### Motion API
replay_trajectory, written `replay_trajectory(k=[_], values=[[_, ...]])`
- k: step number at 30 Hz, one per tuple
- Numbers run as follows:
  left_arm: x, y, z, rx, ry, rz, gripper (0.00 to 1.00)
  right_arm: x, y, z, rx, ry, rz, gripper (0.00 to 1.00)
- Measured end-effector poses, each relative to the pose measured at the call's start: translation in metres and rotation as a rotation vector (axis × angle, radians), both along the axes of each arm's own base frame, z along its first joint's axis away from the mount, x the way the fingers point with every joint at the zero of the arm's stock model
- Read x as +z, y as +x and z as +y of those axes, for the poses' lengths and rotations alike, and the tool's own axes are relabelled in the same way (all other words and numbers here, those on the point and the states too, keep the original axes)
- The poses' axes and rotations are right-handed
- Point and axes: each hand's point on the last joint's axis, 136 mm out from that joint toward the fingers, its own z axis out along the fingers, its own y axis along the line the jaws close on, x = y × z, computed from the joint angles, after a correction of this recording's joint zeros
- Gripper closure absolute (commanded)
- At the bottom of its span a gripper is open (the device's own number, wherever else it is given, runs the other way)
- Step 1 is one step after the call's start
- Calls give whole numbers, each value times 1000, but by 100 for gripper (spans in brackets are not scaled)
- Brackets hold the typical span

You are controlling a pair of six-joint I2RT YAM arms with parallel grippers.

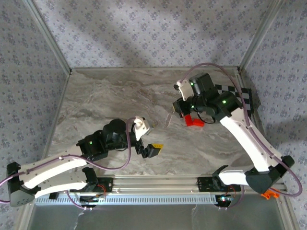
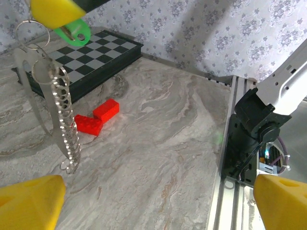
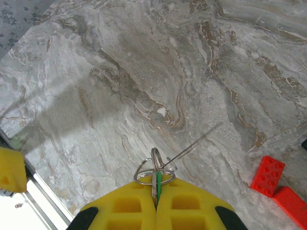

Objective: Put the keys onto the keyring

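Note:
My right gripper [image 3: 156, 186] is shut on the small green key [image 3: 158, 181], pinched edge-on together with silver rings [image 3: 153, 173]. In the left wrist view the green key [image 2: 72, 32] sits under the right gripper's yellow finger [image 2: 53, 10]. From the rings beside it the keyring [image 2: 64, 120], a long silvery beaded loop, hangs down in the air, well above the table. From above, the keyring [image 1: 169, 119] dangles below the right gripper [image 1: 178, 109]. My left gripper [image 1: 152, 149] stands open near the table's front, with nothing between its yellow fingers [image 2: 29, 201], facing the hanging keyring.
Two red bricks [image 1: 194, 121] lie on the marble table [image 1: 105, 100] under the right arm. A chessboard [image 2: 81, 57] sits at the back right. The right arm's base [image 2: 254, 124] and the metal rail [image 1: 158, 184] run along the near edge. Patterned walls enclose the table.

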Motion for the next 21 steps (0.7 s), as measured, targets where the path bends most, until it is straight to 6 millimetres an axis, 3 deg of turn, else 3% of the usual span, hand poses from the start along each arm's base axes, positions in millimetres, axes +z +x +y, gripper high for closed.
replay_trajectory(k=[11, 21], values=[[-19, 20, 6, 84, 59, 23, 0, -34, 42, 18, -29, 13, 94, 100], [-33, 65, 28, 268, 66, 114, 0, -48, 84, 43, -24, 56, 109, 100]])
